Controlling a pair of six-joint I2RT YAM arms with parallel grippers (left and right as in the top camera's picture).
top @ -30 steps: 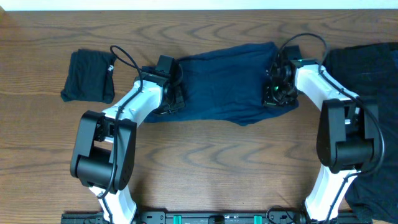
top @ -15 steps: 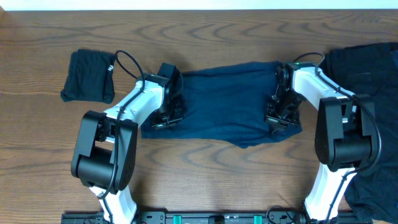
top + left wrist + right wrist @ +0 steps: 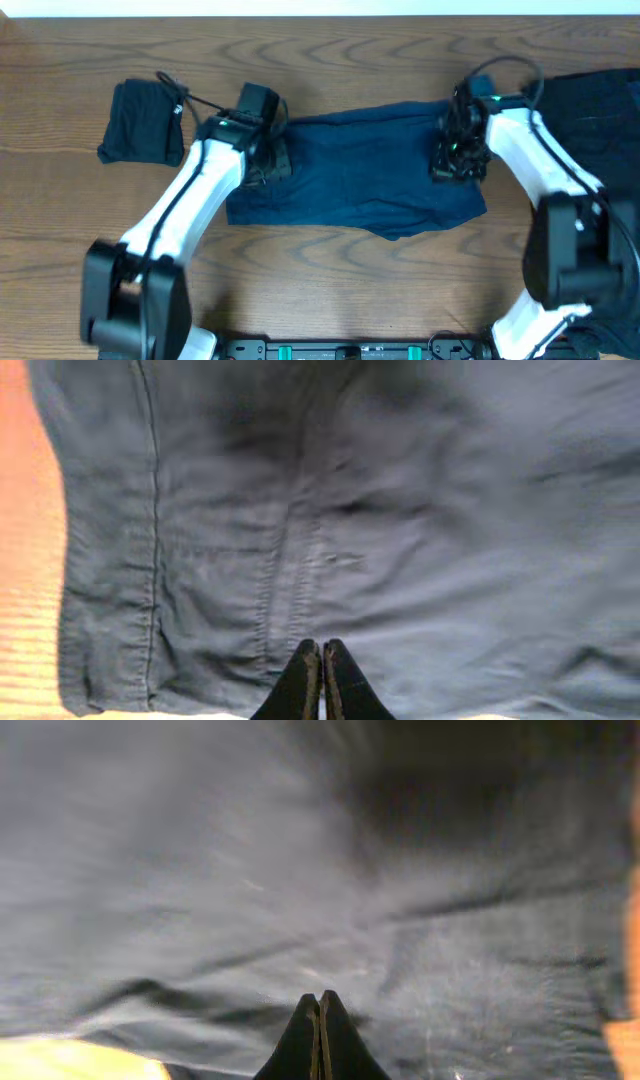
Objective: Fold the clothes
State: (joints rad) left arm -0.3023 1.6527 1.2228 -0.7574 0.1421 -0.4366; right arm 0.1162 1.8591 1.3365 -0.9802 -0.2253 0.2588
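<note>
Hovering over navy garment, left hand and right hand closed.

You are looking at a navy blue garment, plain and without any print. The table is showing warm brown wood with darker, wavy grain lines. In your left wrist view the same cloth is reading as a duller grey-blue, with seams of matching stitching running down it, and the table strip beside it is glowing orange. On the left, a folded cloth is showing plain black. At the right edge, a dark garment is showing near-black blue. The left arm and right arm are wearing white shells with black joints. The left gripper and right gripper are showing plain black fingers. The base rail is showing black with teal marks.
</note>
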